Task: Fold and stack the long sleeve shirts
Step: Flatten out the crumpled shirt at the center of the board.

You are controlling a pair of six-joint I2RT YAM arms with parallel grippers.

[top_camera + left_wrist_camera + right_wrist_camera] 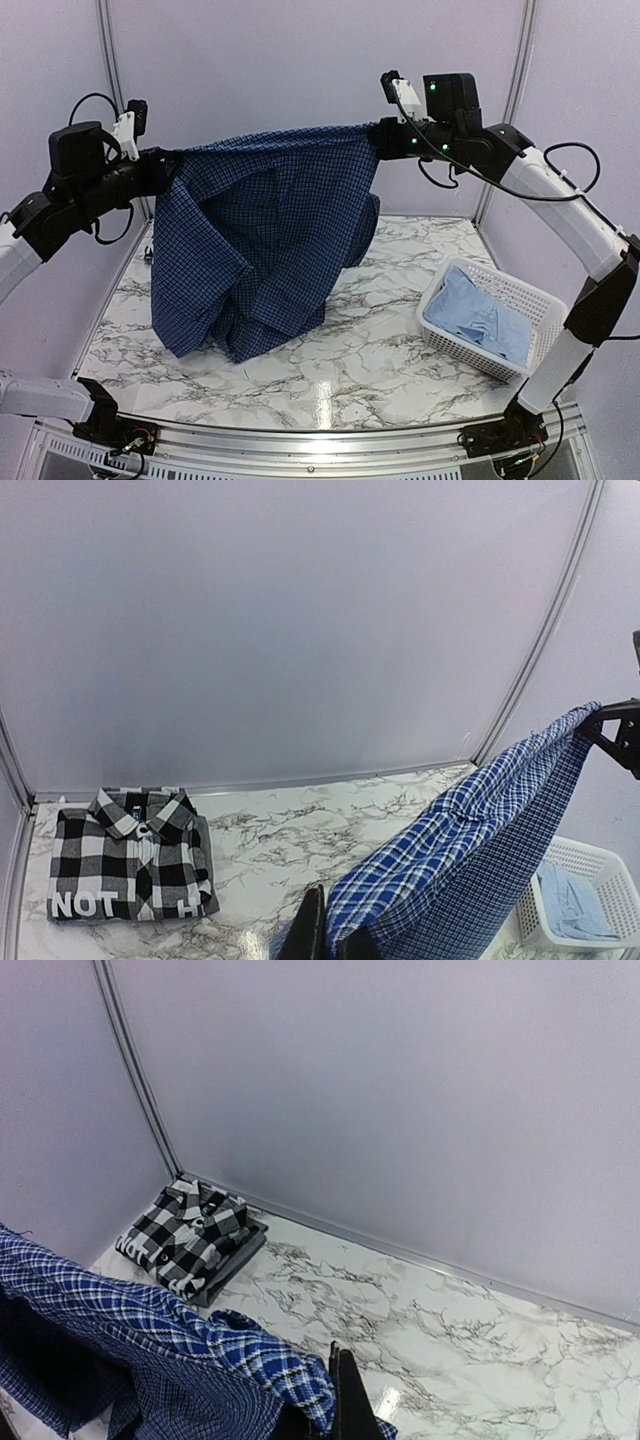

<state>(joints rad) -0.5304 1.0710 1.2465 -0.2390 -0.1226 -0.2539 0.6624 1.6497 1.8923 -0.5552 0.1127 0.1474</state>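
Top external view, both arms raised, left gripper [172, 160] and right gripper [376, 136] clamping dark blue shirt [265, 240] (stretched between them)

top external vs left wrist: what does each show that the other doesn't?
Top external only: both arms in large part, the dark blue shirt hanging whole between left tool and right tool. Left wrist only: the folded plaid shirt by the back wall. Both: that blue shirt, the white basket holding the pale blue shirt, the marble table.
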